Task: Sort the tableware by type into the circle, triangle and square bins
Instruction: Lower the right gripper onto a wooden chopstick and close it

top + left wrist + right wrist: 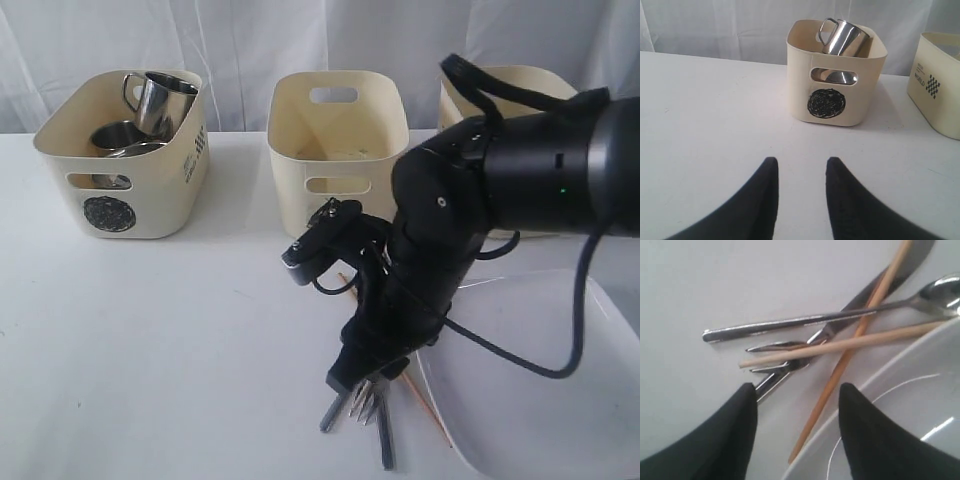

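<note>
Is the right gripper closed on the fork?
No, the right gripper stands partly open, and the fork lies loose on the table.

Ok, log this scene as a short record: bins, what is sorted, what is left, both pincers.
circle bin: left in exterior view, holds a steel mug and a steel bowl
middle bin: mark not readable, contents unclear
third bin: mostly behind the right arm
left on table: spoon, fork, chopsticks, crossed in a pile beside the white plate
right pincer: open, empty, over the pile
left pincer: open, empty, facing the circle bin
</note>
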`<act>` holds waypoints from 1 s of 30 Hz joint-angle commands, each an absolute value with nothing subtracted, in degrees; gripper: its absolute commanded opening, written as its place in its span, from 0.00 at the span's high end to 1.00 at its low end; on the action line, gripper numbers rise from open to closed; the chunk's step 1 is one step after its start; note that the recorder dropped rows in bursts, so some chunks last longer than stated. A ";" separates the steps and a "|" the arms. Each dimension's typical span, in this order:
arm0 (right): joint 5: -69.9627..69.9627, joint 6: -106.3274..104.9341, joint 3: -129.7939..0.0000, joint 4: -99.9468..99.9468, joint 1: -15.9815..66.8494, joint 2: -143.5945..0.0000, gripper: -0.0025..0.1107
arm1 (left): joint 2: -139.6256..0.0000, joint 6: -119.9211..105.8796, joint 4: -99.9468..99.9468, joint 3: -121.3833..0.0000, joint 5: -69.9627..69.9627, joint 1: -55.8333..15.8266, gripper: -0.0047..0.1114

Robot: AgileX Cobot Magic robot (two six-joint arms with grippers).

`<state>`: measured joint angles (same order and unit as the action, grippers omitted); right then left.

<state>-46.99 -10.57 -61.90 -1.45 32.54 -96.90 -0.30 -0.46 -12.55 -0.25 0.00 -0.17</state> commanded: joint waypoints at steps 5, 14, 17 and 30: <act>-47.39 -11.82 -71.00 -2.53 32.61 -103.80 0.56 | 0.00 0.00 -12.83 0.00 0.00 -0.05 0.64; -46.00 -11.82 -78.42 -4.48 31.93 -111.16 0.56 | 0.00 0.00 -12.83 0.00 0.00 -0.05 0.64; -46.00 -11.45 -80.11 -4.48 30.99 -113.19 0.56 | 0.00 0.00 -12.83 0.00 0.00 -0.05 0.64; -43.82 -11.34 -82.87 -4.93 27.25 -116.49 0.56 | 0.00 0.00 -12.83 0.00 0.00 -0.05 0.64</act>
<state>-45.02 -11.11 -82.41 -4.72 28.13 -116.06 -0.30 -0.46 -12.55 -0.25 0.00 -0.17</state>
